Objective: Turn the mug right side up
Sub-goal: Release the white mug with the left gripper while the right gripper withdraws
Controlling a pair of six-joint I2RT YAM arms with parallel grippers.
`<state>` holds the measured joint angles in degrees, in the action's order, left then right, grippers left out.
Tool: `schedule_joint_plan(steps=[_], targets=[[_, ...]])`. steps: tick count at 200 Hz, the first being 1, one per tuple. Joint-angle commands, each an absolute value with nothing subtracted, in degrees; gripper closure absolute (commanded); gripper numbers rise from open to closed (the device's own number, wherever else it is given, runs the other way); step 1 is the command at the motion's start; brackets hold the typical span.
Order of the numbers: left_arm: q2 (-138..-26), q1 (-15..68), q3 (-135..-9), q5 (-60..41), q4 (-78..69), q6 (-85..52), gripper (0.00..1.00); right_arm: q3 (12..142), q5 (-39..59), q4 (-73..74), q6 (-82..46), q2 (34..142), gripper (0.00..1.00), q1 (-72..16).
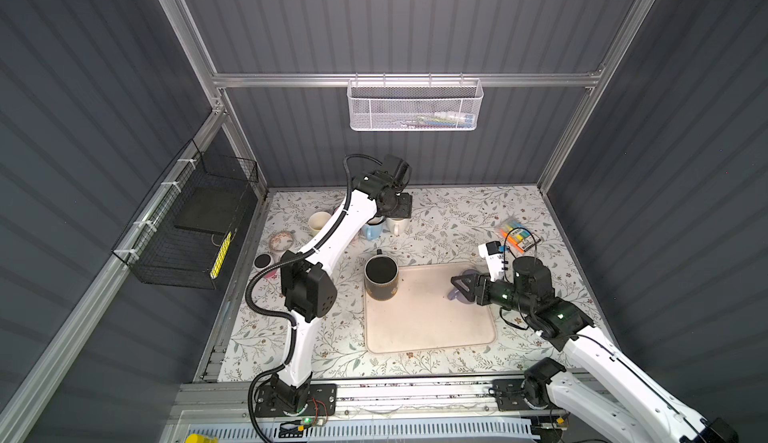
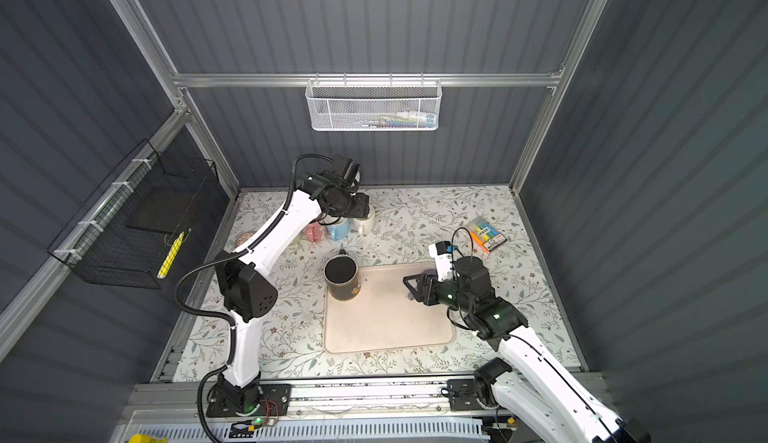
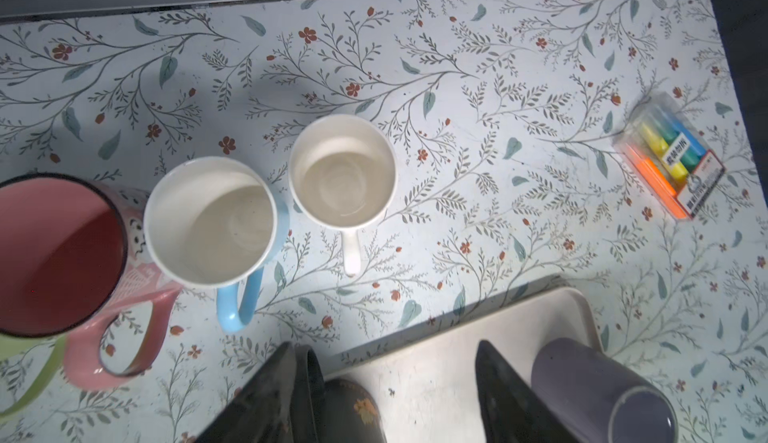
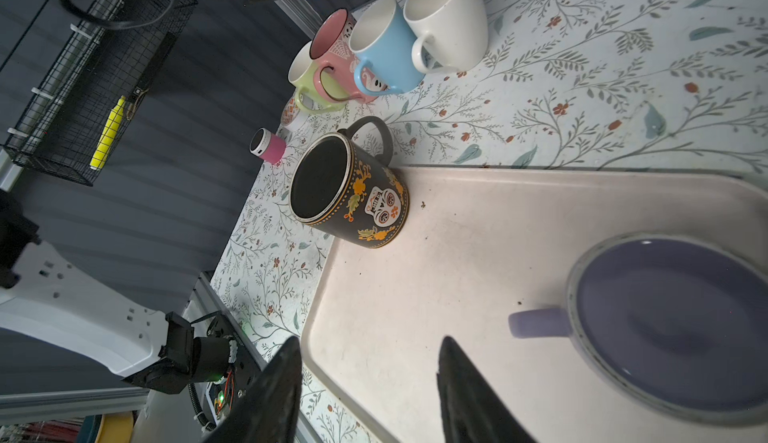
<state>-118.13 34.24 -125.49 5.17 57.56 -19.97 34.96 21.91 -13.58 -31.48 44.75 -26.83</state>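
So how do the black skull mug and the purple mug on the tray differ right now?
The black skull mug stands mouth up; the purple mug is base up. The black skull mug bears a skull and orange flowers; the purple mug is plain. Both have handles and stand on the tray.

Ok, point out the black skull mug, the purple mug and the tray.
black skull mug (image 4: pixel 382 208): right wrist view, on the skull print on its side wall.
purple mug (image 4: pixel 673 324): right wrist view, middle of its upward-facing face.
tray (image 1: pixel 428 320): a top view, bare surface.
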Motion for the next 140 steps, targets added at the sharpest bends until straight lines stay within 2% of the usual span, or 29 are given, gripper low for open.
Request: schedule_joint_plan(steps=[1,14,20,26,49,101,140], targets=[[-111.68,34.80,-119.59,6.23,54.01,-16.98,0.28,39.03,15.36,-20.42,-32.12,45.49,0.48,-27.02],[-107.33,34.96,-114.19,6.23,51.65,-16.62,0.25,40.67,12.91,-24.65,-33.00,46.37,0.48,-27.03],[-105.25,34.97,-111.29,6.17,50.38,-16.59,0.16,41.20,11.95,-26.03,-33.51,46.66,0.48,-27.08],[-103.00,34.97,-108.59,6.08,49.31,-16.61,0.11,41.75,10.92,-27.36,-34.13,46.96,0.48,-27.15],[-94.67,35.04,-97.79,5.66,44.99,-16.71,0.01,43.43,6.44,-32.76,-35.91,47.56,0.46,-27.20],[-78.96,35.07,-80.49,6.77,41.39,-15.65,0.00,46.54,-1.07,-42.32,-38.33,48.75,0.40,-27.35],[-71.83,35.07,-70.89,5.95,39.51,-15.11,0.00,46.45,-4.55,-43.77,-40.14,50.72,0.37,-27.33]])
